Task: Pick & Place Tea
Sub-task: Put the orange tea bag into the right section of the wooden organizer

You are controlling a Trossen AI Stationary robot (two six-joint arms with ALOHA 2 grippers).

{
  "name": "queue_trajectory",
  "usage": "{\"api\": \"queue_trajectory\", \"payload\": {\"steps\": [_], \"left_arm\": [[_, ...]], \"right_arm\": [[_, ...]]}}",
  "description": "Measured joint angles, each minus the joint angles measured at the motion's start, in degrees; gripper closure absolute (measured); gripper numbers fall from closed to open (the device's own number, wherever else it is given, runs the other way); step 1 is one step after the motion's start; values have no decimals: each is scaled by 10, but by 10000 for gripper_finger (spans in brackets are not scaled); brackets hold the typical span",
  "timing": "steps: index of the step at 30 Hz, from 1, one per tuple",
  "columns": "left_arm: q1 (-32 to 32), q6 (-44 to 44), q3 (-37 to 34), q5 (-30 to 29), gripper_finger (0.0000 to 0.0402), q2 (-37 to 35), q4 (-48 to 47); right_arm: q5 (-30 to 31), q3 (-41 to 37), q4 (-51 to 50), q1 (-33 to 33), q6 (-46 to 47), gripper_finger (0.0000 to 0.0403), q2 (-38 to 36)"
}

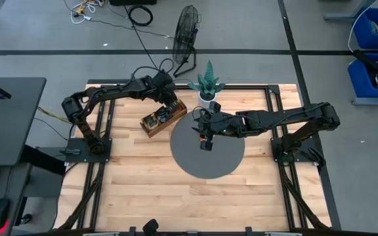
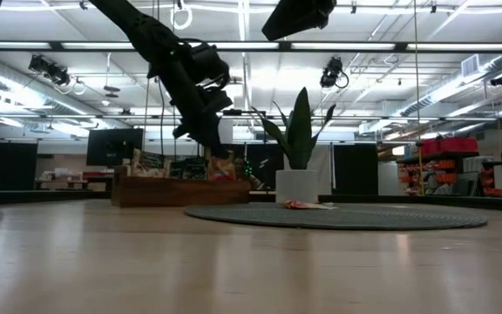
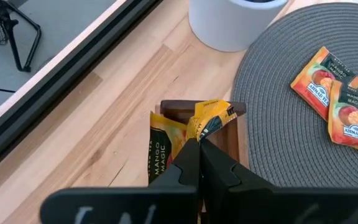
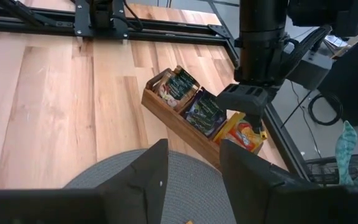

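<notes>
Left end effector (image 3: 199, 144): clamped on a yellow sachet (image 3: 211, 118) at the tray (image 4: 185, 134).
Right end effector (image 4: 191, 165): parted, empty, above the mat (image 1: 225, 160).

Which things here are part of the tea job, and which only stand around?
Part of the job:
- left gripper, shut on a yellow sachet at the wooden tray
- two orange sachets on the grey mat
- right gripper, open above the mat

Standing around:
- potted plant
- fan

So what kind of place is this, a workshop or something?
Probably a robotics lab or workshop: two arms are bolted to a wooden table, storage bins sit beside it, and ceiling strip lights run across a big open hall.
</notes>
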Motion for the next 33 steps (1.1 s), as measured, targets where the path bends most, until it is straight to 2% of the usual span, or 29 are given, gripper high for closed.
{"api": "queue_trajectory", "payload": {"steps": [27,33], "left_arm": [[-6,-14,0,-11,399,31,12],[-6,-20,0,-11,387,31,12]], "right_arm": [[-2,-1,2,-7,0,253,0],[-2,-1,3,-7,0,253,0]]}}
